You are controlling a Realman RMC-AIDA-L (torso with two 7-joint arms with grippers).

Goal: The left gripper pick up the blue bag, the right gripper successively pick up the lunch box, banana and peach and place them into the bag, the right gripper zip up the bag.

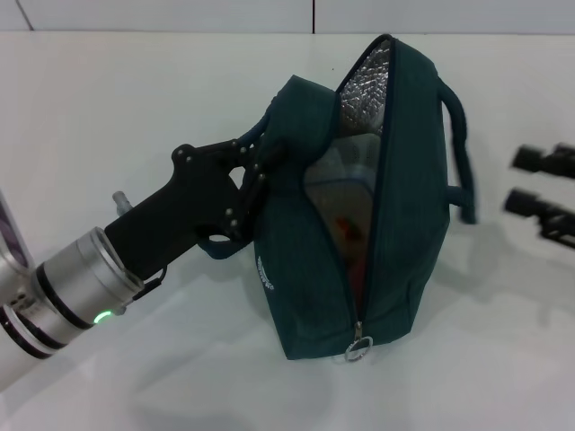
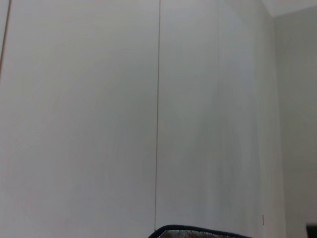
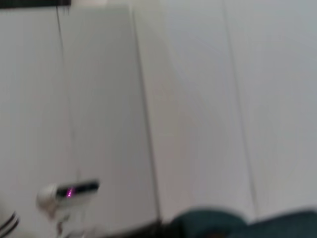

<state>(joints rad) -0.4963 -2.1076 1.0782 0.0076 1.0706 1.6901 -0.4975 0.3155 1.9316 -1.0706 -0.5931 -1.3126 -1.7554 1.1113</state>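
In the head view the blue bag (image 1: 395, 224) stands on the white table (image 1: 108, 117) at centre, zipper open, foil lining showing at twelve o'clock, the ring pull (image 1: 358, 347) at six. Through the opening the lunch box (image 1: 346, 175) shows faintly inside. The left gripper (image 1: 260, 171) reaches in from eight o'clock, jaws closed on the bag's left top edge. The right gripper (image 1: 530, 184) sits at three o'clock, apart from the bag, jaws spread and holding nothing. The left wrist view shows wall and the bag's rim (image 2: 198, 232) only. The right wrist view shows blurred teal fabric (image 3: 247, 225).

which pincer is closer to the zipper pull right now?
Left. The left pincer grips the blue bag at its upper left side, up and left of the zipper pull. The right pincer sits open at the right edge, farther off.
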